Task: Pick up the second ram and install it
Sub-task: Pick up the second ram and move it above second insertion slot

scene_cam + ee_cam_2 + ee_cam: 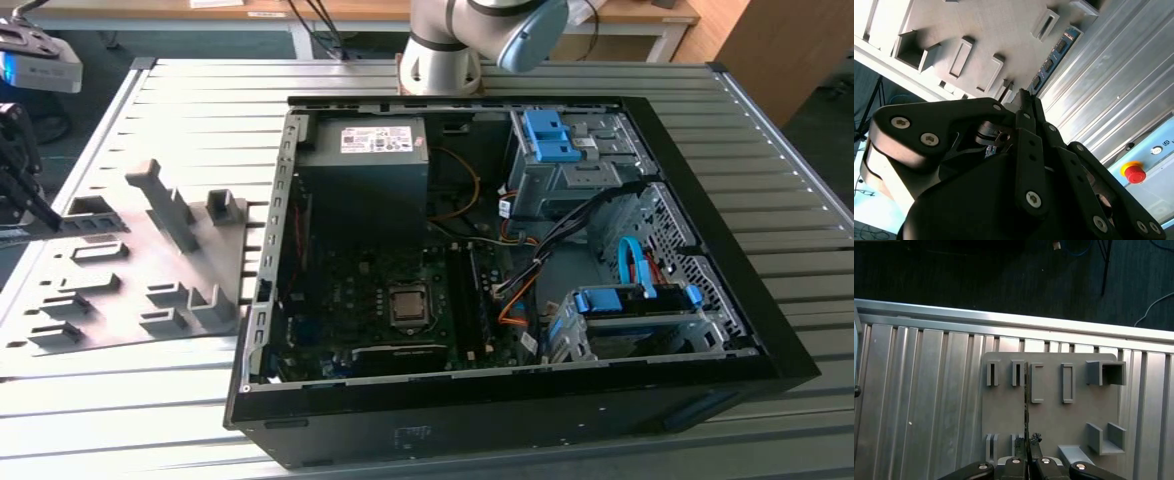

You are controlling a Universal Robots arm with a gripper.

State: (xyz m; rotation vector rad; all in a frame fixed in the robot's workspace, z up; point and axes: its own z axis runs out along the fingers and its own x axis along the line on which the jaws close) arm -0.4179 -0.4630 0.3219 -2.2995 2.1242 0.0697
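Note:
The second ram (1026, 405) is a thin dark stick, seen edge-on in the first wrist view. In the second wrist view its bluish-green board with black chips (1054, 55) reaches out past the fingertips. My gripper (1027, 445) (1024, 97) is shut on one end of it. The stick hangs over the grey holder plate (1054, 425) (989, 30), in line with a pair of narrow slots (1016, 374). It is held well clear of the plate. In the exterior view my black gripper (16, 160) sits at the far left edge, above the plate (120, 290).
The open computer case (267, 300) lies on the ribbed metal table (174, 110), with the motherboard (360, 290), processor socket (407, 305) and orange and blue cables inside. Grey holder blocks (174, 205) stand on the plate. A red stop button (1134, 173) sits beyond the table.

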